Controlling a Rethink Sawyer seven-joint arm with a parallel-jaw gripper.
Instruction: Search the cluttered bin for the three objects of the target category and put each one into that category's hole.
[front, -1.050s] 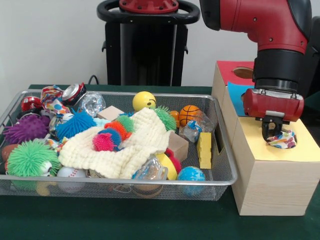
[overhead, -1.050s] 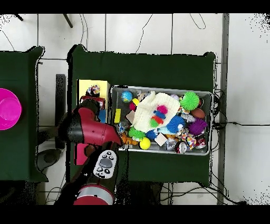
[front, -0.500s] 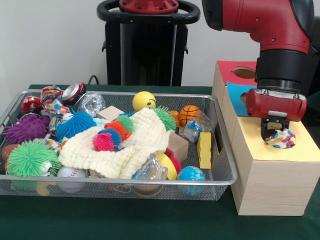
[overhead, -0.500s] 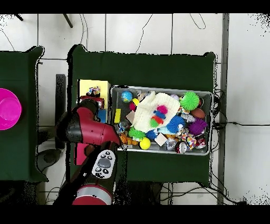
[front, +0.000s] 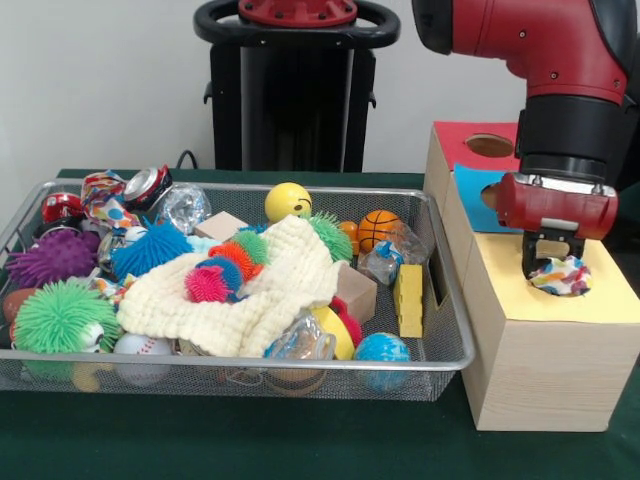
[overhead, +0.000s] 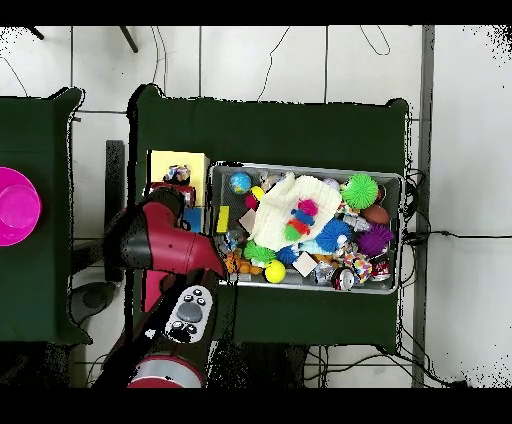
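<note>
My gripper hangs low over the yellow top panel of the wooden sorting box, at the right of the wire bin. Right under it a small bundle of patterned cloth lies flattened on the yellow panel where the hole is. The gripper looks open, with the bundle resting on the box. The overhead view shows the gripper beside the bundle on the yellow panel. In the bin lie a cream cloth and another patterned cloth at the far left.
The box also has a blue panel and a red panel with a round hole. Spiky balls, a yellow ball, a small basketball, cans and wooden blocks fill the bin.
The gripper has shifted slightly right over the yellow panel. The patterned bundle was already at the hole in the panel and has hardly moved.
</note>
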